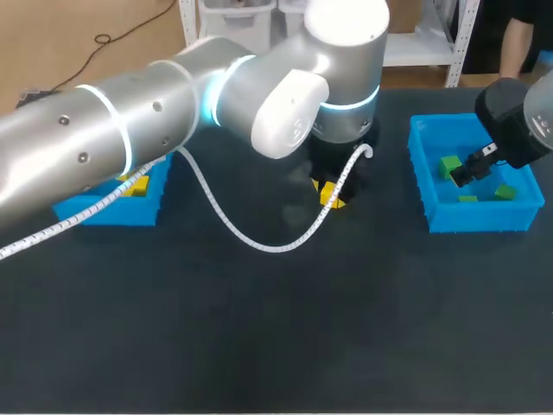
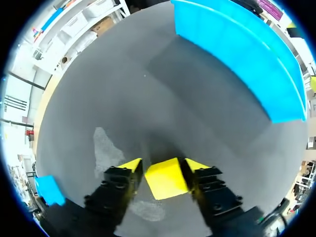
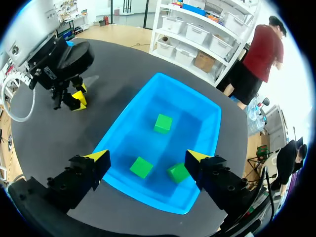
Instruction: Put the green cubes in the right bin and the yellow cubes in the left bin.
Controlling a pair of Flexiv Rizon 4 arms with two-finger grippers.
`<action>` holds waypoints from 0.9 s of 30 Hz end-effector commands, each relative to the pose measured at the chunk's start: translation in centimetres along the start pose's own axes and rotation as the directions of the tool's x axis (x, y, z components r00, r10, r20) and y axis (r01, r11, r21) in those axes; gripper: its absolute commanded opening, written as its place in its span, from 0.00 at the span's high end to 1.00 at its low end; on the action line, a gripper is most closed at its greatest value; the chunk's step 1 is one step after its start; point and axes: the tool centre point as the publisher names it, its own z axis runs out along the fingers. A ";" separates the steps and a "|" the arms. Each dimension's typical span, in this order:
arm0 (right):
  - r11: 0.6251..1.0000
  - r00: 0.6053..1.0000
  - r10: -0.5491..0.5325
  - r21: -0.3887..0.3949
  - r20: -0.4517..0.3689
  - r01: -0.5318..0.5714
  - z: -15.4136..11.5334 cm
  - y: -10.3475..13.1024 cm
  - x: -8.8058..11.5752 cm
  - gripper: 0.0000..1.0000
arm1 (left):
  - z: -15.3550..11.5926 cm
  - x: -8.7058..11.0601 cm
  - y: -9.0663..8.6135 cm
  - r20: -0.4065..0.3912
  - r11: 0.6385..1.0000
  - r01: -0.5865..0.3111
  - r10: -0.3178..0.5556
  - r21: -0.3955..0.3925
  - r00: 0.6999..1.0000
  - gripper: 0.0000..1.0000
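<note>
Our left tool pinches the yellow cube on the counter!
Light and rigid, we reckon: squeeze opposite flat faces; right tool hangs wide, empty.

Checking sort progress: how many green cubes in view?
3 green cubes, all in the right bin: one alone near its middle, two side by side close to one wall. More could be hidden under the left arm in the head view.

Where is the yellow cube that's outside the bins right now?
In the head view, the yellow cube rests mid-way across the table, between the left bin and right bin, clamped in the left pincer.
</note>
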 end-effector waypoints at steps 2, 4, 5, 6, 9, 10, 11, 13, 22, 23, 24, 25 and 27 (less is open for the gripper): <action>1.000 1.000 0.001 0.006 0.005 -0.001 0.0 0.1 0.1 0.00 | -1.0 0.6 1.1 0.011 1.000 0.000 0.000 0.006 1.000 1.00; 1.000 1.000 0.001 0.006 0.005 -0.001 0.0 0.1 0.1 0.00 | -1.8 0.8 2.0 0.039 1.000 0.007 -0.007 -0.004 0.999 1.00; 1.000 1.000 0.001 0.006 0.005 -0.001 0.0 0.1 0.1 0.00 | -2.4 1.0 2.5 0.060 1.000 0.009 -0.008 -0.016 0.998 1.00; 1.000 1.000 0.001 0.006 0.005 -0.001 0.0 0.1 0.1 0.00 | -3.2 1.1 3.3 0.087 1.000 0.014 -0.012 -0.026 0.996 1.00; 1.000 1.000 0.001 0.006 0.005 -0.001 0.0 0.1 0.1 0.00 | -5.9 2.0 6.5 0.162 0.994 0.076 -0.063 -0.074 0.985 1.00; 1.000 1.000 0.001 0.006 0.005 -0.001 0.0 0.1 0.1 0.00 | -6.8 2.5 7.8 0.182 0.990 0.109 -0.092 -0.089 0.979 1.00; 1.000 1.000 0.001 0.006 0.005 -0.001 0.0 0.1 0.1 0.00 | -8.0 3.2 9.7 0.210 0.981 0.158 -0.132 -0.110 0.969 1.00; 1.000 1.000 0.001 0.006 0.005 -0.001 0.0 0.1 0.1 0.00 | -9.3 4.4 12.1 0.241 0.966 0.220 -0.184 -0.133 0.953 1.00; 1.000 1.000 0.001 0.006 0.005 -0.001 0.0 0.1 0.1 0.00 | -13.5 13.2 22.6 0.323 0.834 0.508 -0.431 -0.214 0.843 1.00; 1.000 1.000 0.001 0.006 0.005 -0.001 0.0 0.1 0.1 0.00 | -13.5 14.1 23.4 0.324 0.817 0.534 -0.456 -0.218 0.829 1.00; 1.000 1.000 0.001 0.006 0.005 -0.001 0.0 0.1 0.1 0.00 | -13.5 15.1 24.3 0.325 0.799 0.560 -0.481 -0.219 0.814 1.00; 1.000 1.000 0.001 0.006 0.005 -0.001 0.0 0.1 0.1 0.00 | -13.5 16.1 25.0 0.326 0.780 0.585 -0.506 -0.222 0.799 1.00; 1.000 1.000 0.001 0.006 0.005 -0.001 0.0 0.1 0.1 0.00 | -13.3 17.7 26.2 0.323 0.753 0.617 -0.539 -0.228 0.778 1.00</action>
